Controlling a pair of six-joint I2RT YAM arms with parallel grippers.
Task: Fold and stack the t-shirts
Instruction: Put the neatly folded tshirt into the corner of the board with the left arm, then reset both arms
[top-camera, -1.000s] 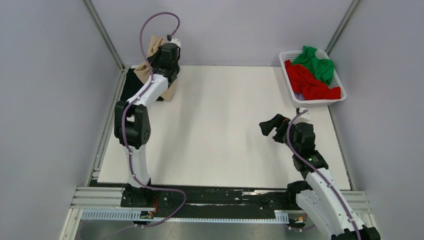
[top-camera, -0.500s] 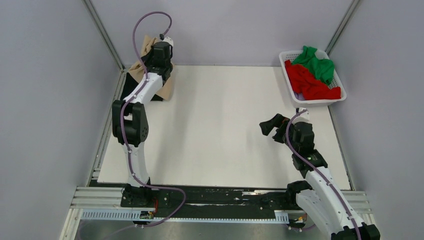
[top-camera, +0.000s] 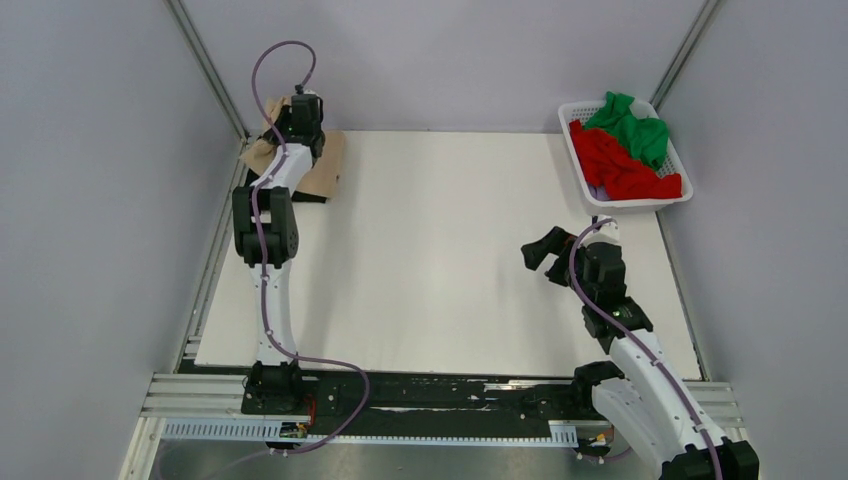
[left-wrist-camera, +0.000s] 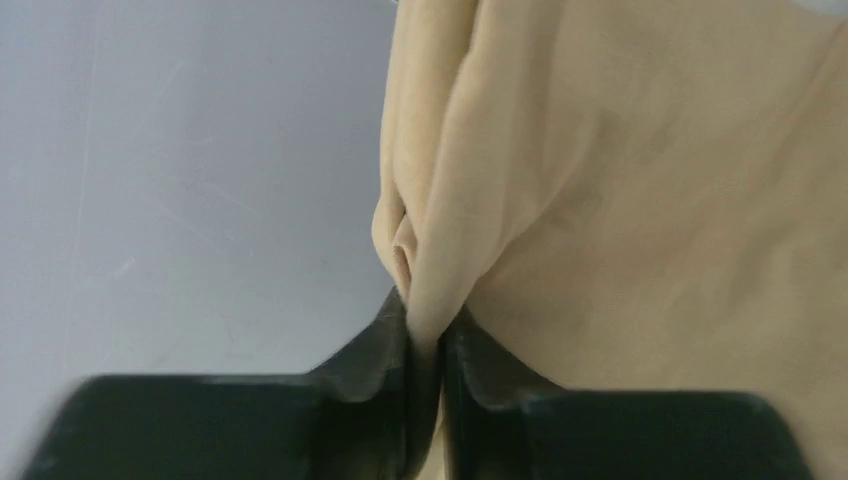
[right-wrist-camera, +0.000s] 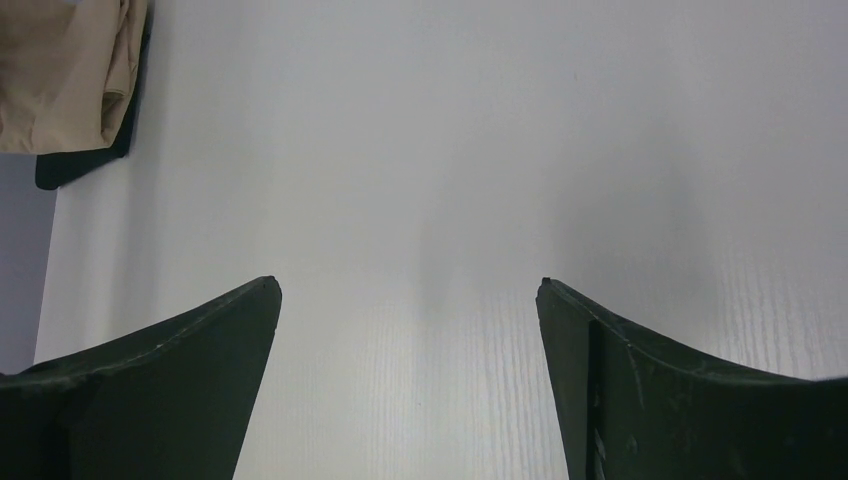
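Observation:
The beige t-shirt (top-camera: 325, 165) lies at the table's far left corner, over the black t-shirt (top-camera: 310, 197), of which only an edge shows. My left gripper (top-camera: 296, 108) is stretched out to that corner and starting to let go of a pinched fold of the beige t-shirt (left-wrist-camera: 600, 170). Both shirts also show in the right wrist view: the beige one (right-wrist-camera: 60, 80) on the black one (right-wrist-camera: 85, 165). My right gripper (top-camera: 545, 255) hangs open and empty over the table's right side. The red t-shirt (top-camera: 615, 165) and the green t-shirt (top-camera: 635, 125) lie crumpled in the basket.
A white slatted basket (top-camera: 625, 206) stands at the table's far right corner. The white tabletop (top-camera: 440, 240) lies between the arms. Grey walls and metal frame posts enclose the table on three sides.
My left arm has moved left and slightly to the front and lowered the beige t-shirt, which hung bunched from the gripper and now spreads flatter on the corner. The right arm has not moved.

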